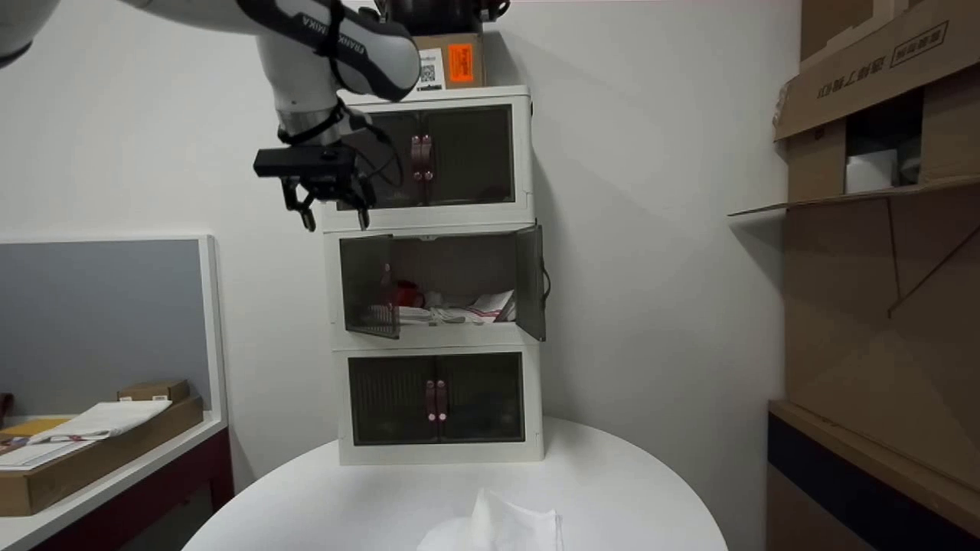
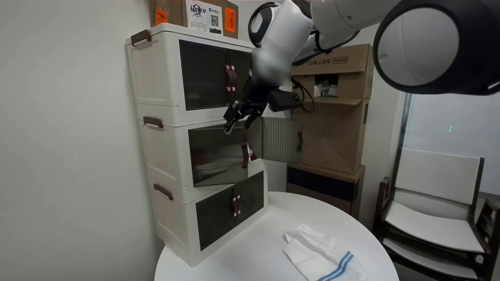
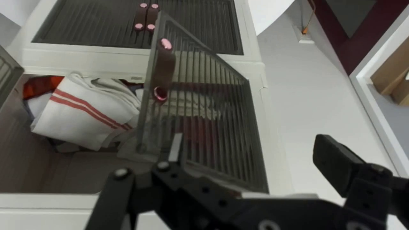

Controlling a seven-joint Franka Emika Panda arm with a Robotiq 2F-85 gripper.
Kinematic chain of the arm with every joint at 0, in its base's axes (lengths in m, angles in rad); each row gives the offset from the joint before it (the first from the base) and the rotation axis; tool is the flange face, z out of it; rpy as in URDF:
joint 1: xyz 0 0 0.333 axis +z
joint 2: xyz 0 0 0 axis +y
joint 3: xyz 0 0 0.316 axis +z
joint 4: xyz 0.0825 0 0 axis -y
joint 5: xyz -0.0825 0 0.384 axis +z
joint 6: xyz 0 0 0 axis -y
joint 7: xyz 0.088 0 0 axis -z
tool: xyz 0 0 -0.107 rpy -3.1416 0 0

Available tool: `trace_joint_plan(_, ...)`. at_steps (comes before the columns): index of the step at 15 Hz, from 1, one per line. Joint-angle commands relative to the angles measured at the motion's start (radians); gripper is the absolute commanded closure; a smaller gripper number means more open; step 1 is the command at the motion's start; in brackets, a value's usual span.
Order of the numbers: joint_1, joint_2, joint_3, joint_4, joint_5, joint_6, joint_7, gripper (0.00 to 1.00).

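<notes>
A cloth [image 2: 316, 253] is lying on the table [image 2: 250, 249]; a box [image 1: 452, 63] is sitting atop the cabinet [image 1: 440, 337]. An ajar middle door [image 3: 207, 95] is partly screening the towels [image 3: 89, 108] inside. The gripper [image 1: 336, 221] is hovering near that door, jaws standing wide apart, holding air.

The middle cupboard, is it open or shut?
Open: one door and its partner both stick out from the middle cupboard in both exterior views, and the wrist view shows a red-striped cloth inside.
</notes>
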Motion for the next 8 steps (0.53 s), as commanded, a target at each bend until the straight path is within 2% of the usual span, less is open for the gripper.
trace_joint_plan(1,0.119,0.074,-0.125,0.009,0.0,0.042,-0.032,0.0)
trace_joint_plan(3,0.146,0.065,-0.13,-0.003,0.0,0.021,-0.027,0.0)
trace_joint_plan(5,0.151,0.072,-0.146,0.033,0.0,0.029,-0.013,0.0)
trace_joint_plan(8,0.104,0.101,-0.171,0.201,-0.001,0.044,0.067,0.0)
